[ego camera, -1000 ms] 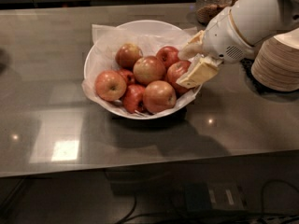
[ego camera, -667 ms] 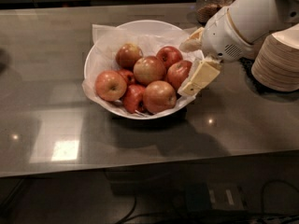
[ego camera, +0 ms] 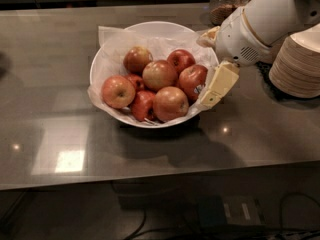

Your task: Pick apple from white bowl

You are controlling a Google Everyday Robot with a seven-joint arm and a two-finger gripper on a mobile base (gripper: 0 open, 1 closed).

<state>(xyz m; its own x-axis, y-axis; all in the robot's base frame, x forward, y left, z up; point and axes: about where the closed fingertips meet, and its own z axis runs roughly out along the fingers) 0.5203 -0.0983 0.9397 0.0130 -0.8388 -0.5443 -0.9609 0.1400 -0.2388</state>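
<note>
The gripper (ego camera: pixel 214 59) is held at the bowl's right rim, reaching in from the right and tilted down toward the fruit. Its fingers (ego camera: pixel 220 83) are spread apart and nothing is pinched between them. One finger is seen at the rim's upper right. The other is lower, over the rim's right edge.

The apple (ego camera: pixel 190 79) lies in the bowl (ego camera: pixel 150 25), at the right side of the heap and just beside the lower finger. Its sticker (ego camera: pixel 199 89) is turned toward that finger. Whether the finger touches it cannot be told. The apple is not enclosed: it lies inward of the fingers rather than between them.

Other apples (ego camera: pixel 159 75) are packed against it toward the bowl's middle and front. The bowl is lined with crinkled paper (ego camera: pixel 111 43), which spills over its rim. To the bowl's right a stack (ego camera: pixel 298 59) of paper bowls is seen, and behind its right rim a jar (ego camera: pixel 223 4). All are set on the counter (ego camera: pixel 150 154).

The approach is judged nearly done, but no grasp has been made and nothing has been lifted. What is left is for the fingers to be brought around the apple, closed on it, and the apple raised clear of the bowl. With the fruit so closely packed, a neighbour may well be nudged.
</note>
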